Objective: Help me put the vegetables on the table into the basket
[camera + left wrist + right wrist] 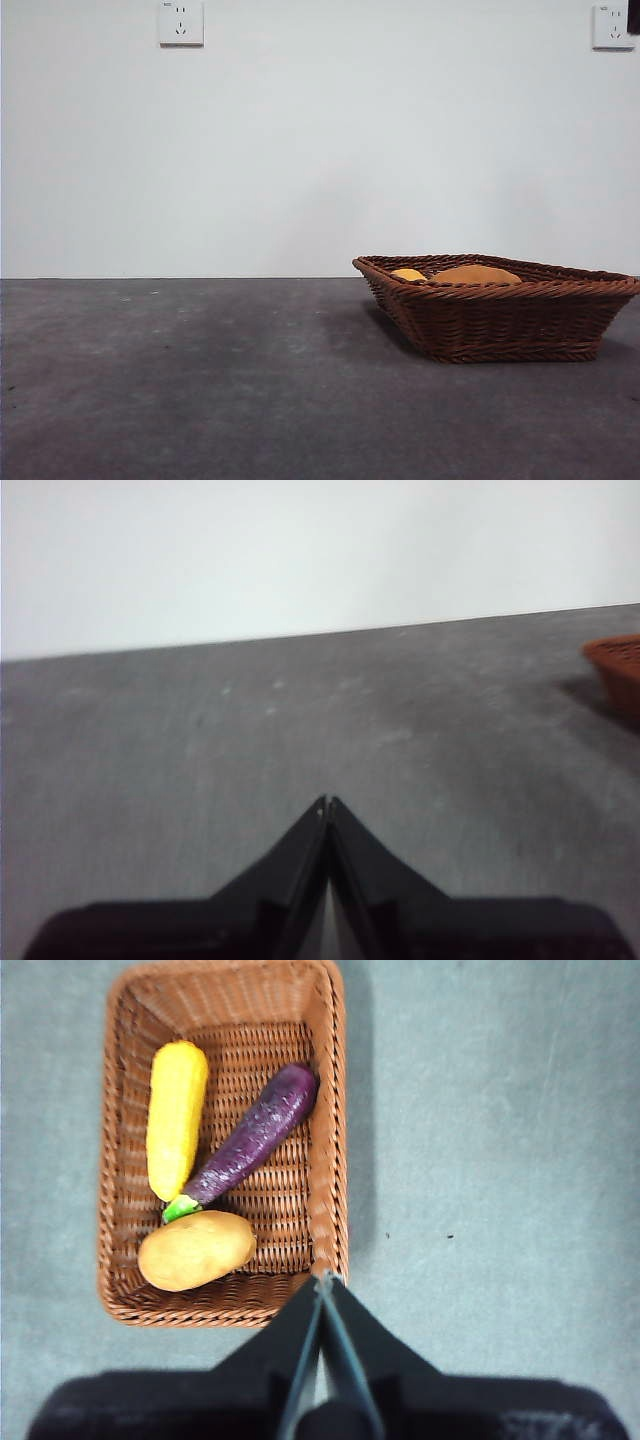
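A: Three veg in basket (322, 1150), right side of table (200, 380): potato (195, 1250) nearest, then eggplant (250, 1140) w/ corn (176, 1115) alongside.
B: Grippers?
A: Right gripper (325, 1280) above basket's near rim, jaws closed, empty. Left gripper (327, 802) low over bare table, also closed.

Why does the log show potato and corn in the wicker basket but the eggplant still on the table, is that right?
Not right. The right wrist view shows the dark purple eggplant inside the brown woven wicker basket too, lying between the yellow corn and the orange-brown potato.
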`<state>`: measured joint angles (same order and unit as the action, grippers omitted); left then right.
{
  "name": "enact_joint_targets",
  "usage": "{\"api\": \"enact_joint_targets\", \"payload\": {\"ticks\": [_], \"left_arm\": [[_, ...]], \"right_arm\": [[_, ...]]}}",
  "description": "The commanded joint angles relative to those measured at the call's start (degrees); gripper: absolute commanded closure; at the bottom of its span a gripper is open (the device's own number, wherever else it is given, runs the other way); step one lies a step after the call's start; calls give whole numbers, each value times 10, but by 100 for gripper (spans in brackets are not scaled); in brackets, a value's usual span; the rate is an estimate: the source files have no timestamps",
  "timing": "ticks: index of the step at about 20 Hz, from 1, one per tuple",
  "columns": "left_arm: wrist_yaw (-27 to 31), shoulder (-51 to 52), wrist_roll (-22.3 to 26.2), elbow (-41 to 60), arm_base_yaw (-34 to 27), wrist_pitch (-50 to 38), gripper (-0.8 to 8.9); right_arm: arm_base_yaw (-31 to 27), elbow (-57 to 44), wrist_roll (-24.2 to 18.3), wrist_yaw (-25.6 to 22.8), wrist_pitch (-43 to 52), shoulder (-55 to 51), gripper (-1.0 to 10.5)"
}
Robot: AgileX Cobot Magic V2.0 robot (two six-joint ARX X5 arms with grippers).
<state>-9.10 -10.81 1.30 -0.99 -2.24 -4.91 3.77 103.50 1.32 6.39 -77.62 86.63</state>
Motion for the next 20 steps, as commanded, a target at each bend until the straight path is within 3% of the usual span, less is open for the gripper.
{"api": "enact_joint_targets", "payload": {"ticks": [1,7,20], "left_arm": [[18,44,-10,5,-2,41,817],[47,107,-7,5,-2,145,817],[46,93,-9,5,-2,143,817]], "right_arm": [[0,-2,5,-1,-12,10,946],[0,-2,5,-19,14,14,946],[0,-2,5,-20,233,14,946]]}}
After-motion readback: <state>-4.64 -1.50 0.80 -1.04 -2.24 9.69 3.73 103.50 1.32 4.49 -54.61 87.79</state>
